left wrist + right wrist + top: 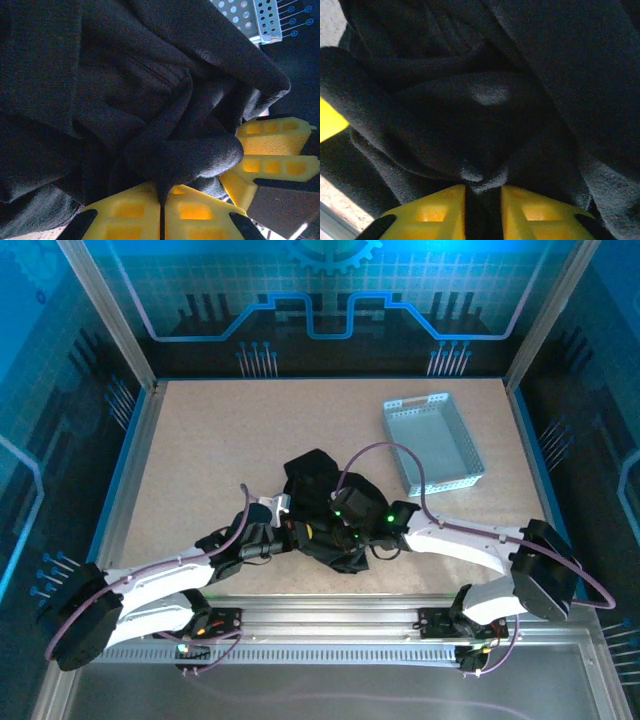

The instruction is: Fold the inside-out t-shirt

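Note:
The inside-out t-shirt [320, 490] lies crumpled in a black heap near the table's front middle. Both arms reach into it from either side, close together. My left gripper [305, 535] is shut on a thin pinch of black fabric, and in the left wrist view its yellow fingers [125, 212] meet on that fold [185, 155]. My right gripper [350, 532] is closing on a thicker bunch of the shirt [485, 175] between its yellow fingers [535, 210]. The right gripper's fingers [272, 145] also stand just right of the left one's in the left wrist view.
A light grey perforated tray [432, 440] sits at the back right of the tan tabletop [200, 450], with its corner [250, 15] above the cloth in the left wrist view. Metal frame rails [330, 625] and blue walls bound the table.

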`<state>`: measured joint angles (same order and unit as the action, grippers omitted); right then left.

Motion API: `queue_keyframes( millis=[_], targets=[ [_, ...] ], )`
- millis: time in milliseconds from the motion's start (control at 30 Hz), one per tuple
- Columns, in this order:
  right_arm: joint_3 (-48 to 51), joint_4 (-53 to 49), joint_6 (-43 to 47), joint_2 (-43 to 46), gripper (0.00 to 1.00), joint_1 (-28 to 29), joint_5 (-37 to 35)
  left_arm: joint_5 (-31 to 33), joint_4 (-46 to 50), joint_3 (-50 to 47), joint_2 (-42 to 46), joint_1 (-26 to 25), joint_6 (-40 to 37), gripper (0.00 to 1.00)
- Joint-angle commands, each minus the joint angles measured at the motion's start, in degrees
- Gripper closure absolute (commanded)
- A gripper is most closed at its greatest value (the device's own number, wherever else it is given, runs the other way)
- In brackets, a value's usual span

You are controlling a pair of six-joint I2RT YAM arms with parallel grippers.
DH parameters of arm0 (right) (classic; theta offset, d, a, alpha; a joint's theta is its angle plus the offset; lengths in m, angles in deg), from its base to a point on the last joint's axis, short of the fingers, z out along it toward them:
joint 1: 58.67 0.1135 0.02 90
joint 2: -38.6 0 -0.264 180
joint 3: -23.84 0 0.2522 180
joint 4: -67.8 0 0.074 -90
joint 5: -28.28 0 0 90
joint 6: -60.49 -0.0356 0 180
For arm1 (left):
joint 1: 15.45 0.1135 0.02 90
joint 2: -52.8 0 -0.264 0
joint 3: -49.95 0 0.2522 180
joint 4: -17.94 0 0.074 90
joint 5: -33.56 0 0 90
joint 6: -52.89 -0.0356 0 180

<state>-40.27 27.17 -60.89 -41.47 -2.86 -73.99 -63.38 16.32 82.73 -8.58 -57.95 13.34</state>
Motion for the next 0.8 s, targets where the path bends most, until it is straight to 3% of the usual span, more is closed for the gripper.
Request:
queue_keyframes(
  millis=[0, 133, 367, 500, 633, 767],
  targets=[
    [-1.3, -2.4, -0.4, 0.1, 0.86, 0.4, -2.5, 0.3, -0.5, 1.2, 1.0, -0.2, -1.6, 0.89],
    [-2.5, -3.6, 1.8, 4.8, 1.0, 1.6, -2.8, 1.1, 0.1, 1.1, 1.2, -0.2, -1.2, 0.89],
    [5.1, 2.2, 5.8, 26.6, 1.0, 1.3, -1.4, 2.9, 0.0, 0.9, 0.6, 1.2, 0.5, 0.85],
    [11.4, 3.2, 4.0, 33.8, 1.0, -0.1, -1.8, 2.7, 3.5, 2.1, -0.6, 2.2, 0.2, 0.82],
    [18.1, 6.2, 0.9, 35.8, 1.0, -0.3, 1.1, 3.2, 14.4, 8.4, -0.9, 1.2, -5.8, 0.71],
    [22.5, 11.5, -1.3, 35.4, 1.0, -0.3, 3.1, 11.3, 26.4, 17.8, 1.3, -6.5, -16.3, 0.51]
  ],
)
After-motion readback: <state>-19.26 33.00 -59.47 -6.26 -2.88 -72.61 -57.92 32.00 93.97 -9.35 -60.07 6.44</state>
